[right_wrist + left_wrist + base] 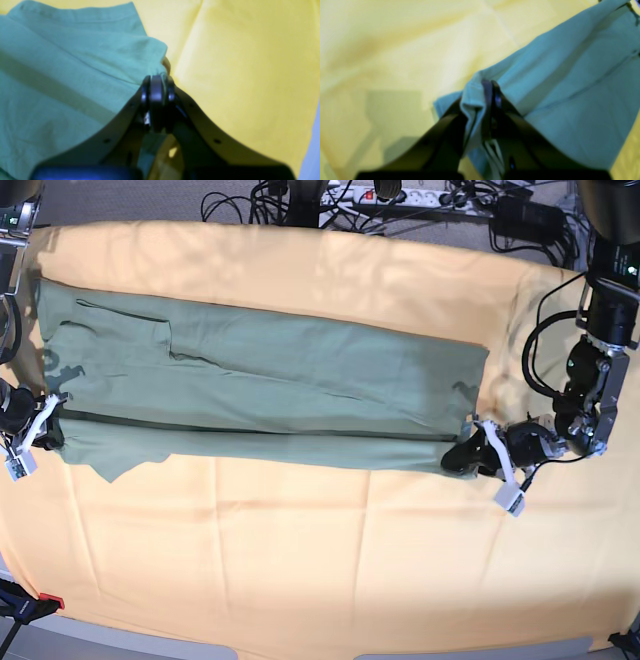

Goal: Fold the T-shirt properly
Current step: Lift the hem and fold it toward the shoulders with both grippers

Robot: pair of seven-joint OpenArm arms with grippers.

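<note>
The sage-green T-shirt [270, 390] lies spread sideways on the orange-yellow cloth [320, 550], with its long sides folded in to form a long band. My left gripper [468, 452] is at the band's right end, near its front corner. In the left wrist view the left gripper [491, 85] is shut on a bunched edge of the T-shirt [570, 87]. My right gripper [50, 430] is at the band's left end. In the right wrist view the right gripper [157, 81] is shut on a corner of the T-shirt [62, 75].
The orange-yellow cloth [250, 62] covers the whole table and reaches in front of the shirt. Cables and a power strip [400, 195] lie beyond the far edge. A black cable [535, 350] loops beside the left arm on the right.
</note>
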